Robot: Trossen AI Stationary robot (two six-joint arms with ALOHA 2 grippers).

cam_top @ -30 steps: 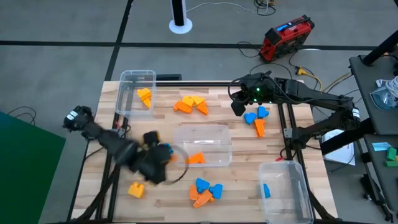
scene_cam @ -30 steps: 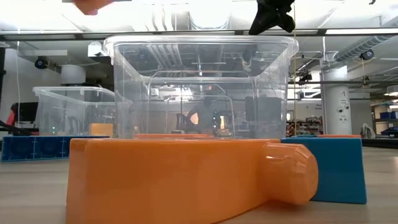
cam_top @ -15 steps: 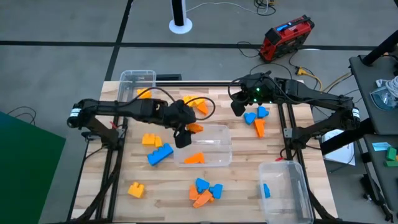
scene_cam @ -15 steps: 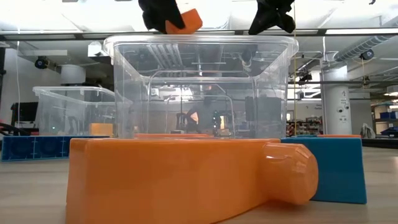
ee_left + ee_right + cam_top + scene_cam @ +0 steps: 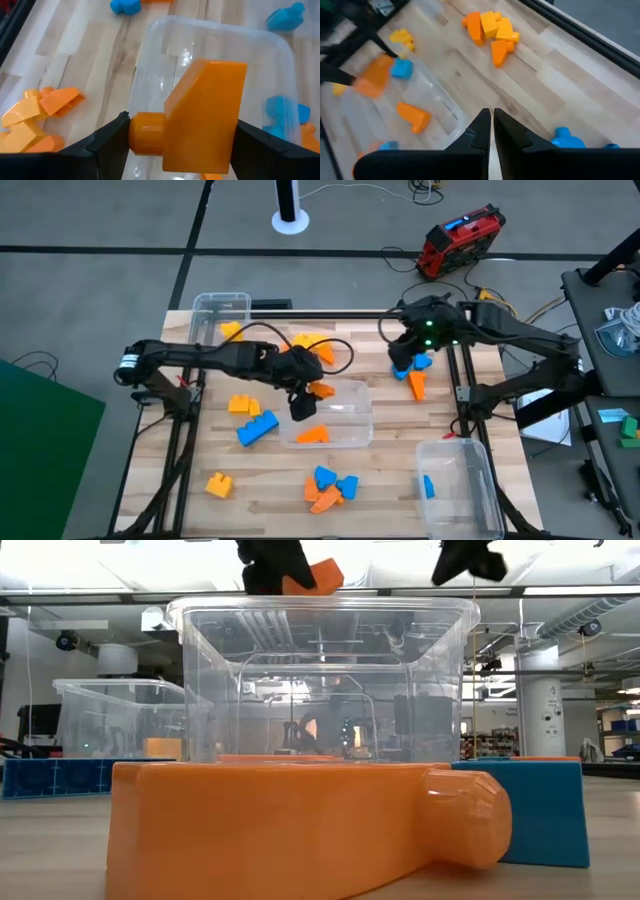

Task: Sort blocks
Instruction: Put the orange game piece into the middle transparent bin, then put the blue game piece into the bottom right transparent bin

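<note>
Blocks: small yellow, orange and blue plastic toy blocks lie in loose clusters over the wooden slatted table (image 5: 270, 480), with one held in the air.
Foreground: a big orange wedge block with a round peg (image 5: 300, 830) lies closest to the low camera, a blue brick block (image 5: 545, 810) just behind it.
Held piece: the left gripper (image 5: 300, 393) pinches an orange wedge-shaped block with a round stub (image 5: 200, 115) over the rim of the clear plastic middle bin (image 5: 355, 395); its fingers press the two ends, one on the stub, one on the flat end face.
In the bin: one orange wedge (image 5: 313, 434) already lies inside.
Handling: hard, light, smooth moulded plastic by the look of it; likely stiff enough for a firm squeeze, but slippery on sloped faces, so flat parallel sides or the peg ends seem the safest hold.
Far side: the right gripper (image 5: 402, 353), its fingers pressed together and holding nothing, hangs above a blue and orange cluster (image 5: 412, 370) near the table's right edge.
Other bins: a clear bin at the back left corner (image 5: 205, 315) holds a yellow piece; a clear bin at the front right (image 5: 480, 480) holds a blue one.
</note>
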